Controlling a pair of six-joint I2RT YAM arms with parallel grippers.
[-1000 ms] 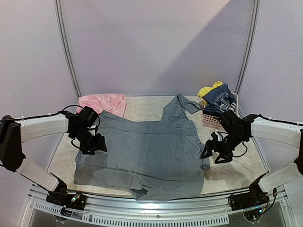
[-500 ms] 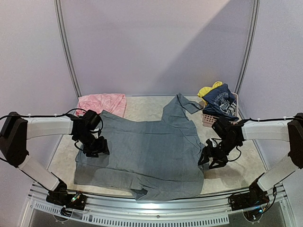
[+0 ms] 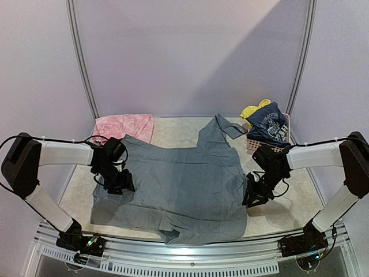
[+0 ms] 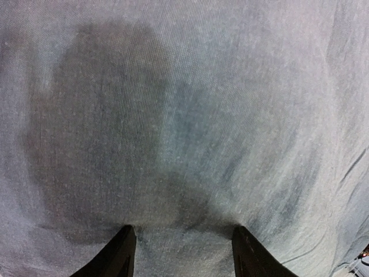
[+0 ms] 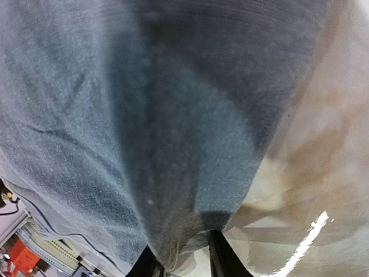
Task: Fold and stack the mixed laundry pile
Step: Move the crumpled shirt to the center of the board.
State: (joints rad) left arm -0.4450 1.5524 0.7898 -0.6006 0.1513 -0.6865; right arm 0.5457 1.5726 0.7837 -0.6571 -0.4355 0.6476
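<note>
Grey shirt (image 3: 179,184) lies flat beside the pink basket (image 3: 254,149). Right gripper (image 5: 183,257) pinches its basket-side edge; left gripper (image 4: 183,254), jaws apart, presses the far side. A shallow pinch could slip on lifting.

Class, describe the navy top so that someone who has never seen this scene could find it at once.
Start from the big grey shirt spread flat in the middle; off its far right corner stands a pink slatted basket. The navy top is heaped in it beside a yellow piece; it alone is dark blue with white lettering.
</note>
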